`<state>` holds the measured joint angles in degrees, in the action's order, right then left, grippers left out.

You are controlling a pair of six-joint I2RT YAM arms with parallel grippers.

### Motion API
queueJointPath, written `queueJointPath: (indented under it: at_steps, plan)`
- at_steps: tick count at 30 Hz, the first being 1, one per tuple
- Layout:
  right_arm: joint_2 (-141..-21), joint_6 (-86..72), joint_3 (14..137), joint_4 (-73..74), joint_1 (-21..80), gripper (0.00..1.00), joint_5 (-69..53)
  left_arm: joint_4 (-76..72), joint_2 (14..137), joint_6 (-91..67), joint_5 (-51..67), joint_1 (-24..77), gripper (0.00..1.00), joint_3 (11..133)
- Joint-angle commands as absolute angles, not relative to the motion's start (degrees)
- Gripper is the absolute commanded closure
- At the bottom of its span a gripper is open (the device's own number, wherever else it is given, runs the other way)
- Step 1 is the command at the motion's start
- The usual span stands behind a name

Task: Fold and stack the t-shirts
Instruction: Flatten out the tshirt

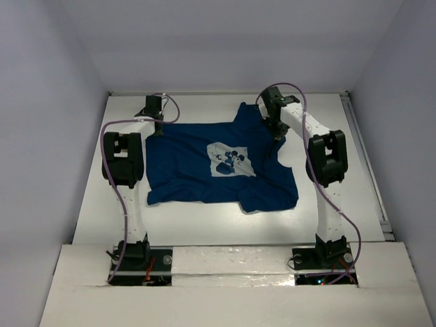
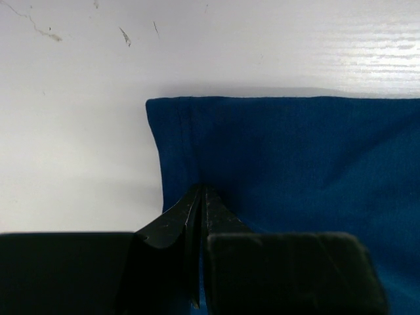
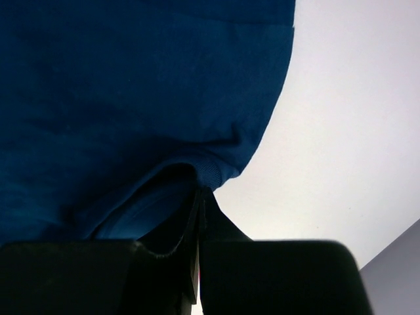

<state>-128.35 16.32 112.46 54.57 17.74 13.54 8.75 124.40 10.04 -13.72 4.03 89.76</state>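
The navy t-shirt (image 1: 204,167) lies spread on the white table, its whitish mouse print (image 1: 230,161) facing up. My left gripper (image 1: 154,124) is at the shirt's far left corner, shut on the hem edge; the left wrist view shows the cloth (image 2: 295,157) pinched between the closed jaws (image 2: 202,191). My right gripper (image 1: 276,133) is at the shirt's far right side, shut on the ribbed collar edge (image 3: 213,172), which lifts a fold of cloth (image 3: 131,98) off the table.
The white table (image 1: 350,190) has a rail along its right edge (image 1: 368,170). Grey walls enclose the back and both sides. Purple cables loop off both arms.
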Motion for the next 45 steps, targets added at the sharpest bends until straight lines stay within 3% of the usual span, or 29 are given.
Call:
queueJointPath:
  at_steps: [1,22,23,25,32,34,40,45]
  plan:
    - [-127.0,16.35,111.36,52.65,17.58,1.0,15.29,10.81,121.2,10.11,-13.18,4.22,1.0,88.24]
    - [-121.37,22.59,100.19,46.23,8.61,1.0,25.66,11.6,121.12,9.32,-10.81,4.22,1.0,88.51]
    - [-121.81,22.59,100.63,46.06,8.61,0.91,25.49,11.69,121.2,9.14,-10.2,4.22,1.0,88.42]
    - [-123.04,22.59,103.25,46.31,8.61,0.83,25.84,11.69,121.11,8.97,-9.76,4.22,1.0,88.16]
    - [-125.42,21.09,112.05,55.54,8.61,0.74,22.59,12.13,120.59,9.14,-9.67,4.83,1.0,88.07]
    - [-123.76,21.62,113.28,54.94,8.61,0.76,19.19,12.22,120.67,9.14,-9.58,5.36,1.0,88.42]
    - [-133.46,21.97,132.68,60.8,9.84,0.99,6.97,13.53,121.46,8.44,-9.41,5.36,1.0,90.53]
    - [-140.0,21.8,141.49,63.81,13.0,1.0,4.66,12.75,120.76,8.17,-8.09,5.89,1.0,89.47]
